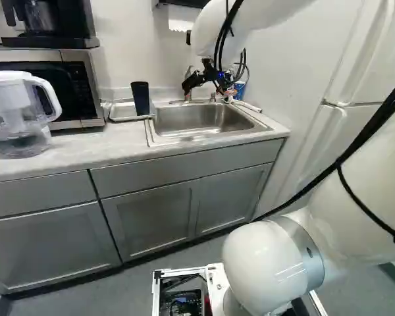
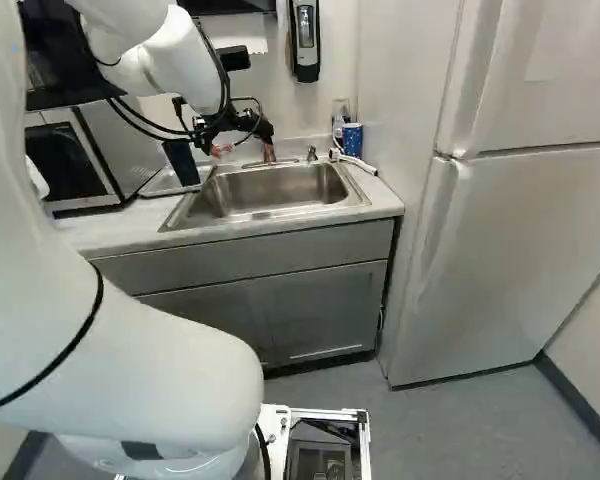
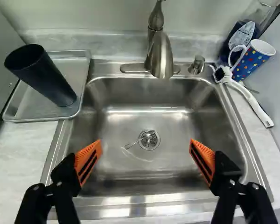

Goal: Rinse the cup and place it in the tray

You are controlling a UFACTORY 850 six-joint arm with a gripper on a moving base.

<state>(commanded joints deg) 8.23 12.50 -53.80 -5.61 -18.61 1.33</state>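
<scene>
Gripper (image 1: 209, 89) hangs above the sink (image 3: 116, 114) with its two fingers spread wide, and you have nothing between the orange pads (image 3: 87, 161). Your black cup (image 3: 42, 74) stands upright in the metal tray (image 3: 25, 100), on the counter (image 3: 25, 144) just beside the sink. Ahead of the fingers, you can see a spoon (image 3: 139, 139) lying across the drain (image 3: 151, 143) at the bottom of the basin. The faucet (image 3: 161, 56) rises at the back rim, its spout over the basin. On the far side of the sink from the tray, you have a blue mug with coloured dots (image 3: 255, 60) and, near it, a white brush (image 3: 249, 100) lying on the counter. In the left base view, you find a water pitcher (image 1: 16, 112) in front of the microwave (image 1: 89, 95).
</scene>
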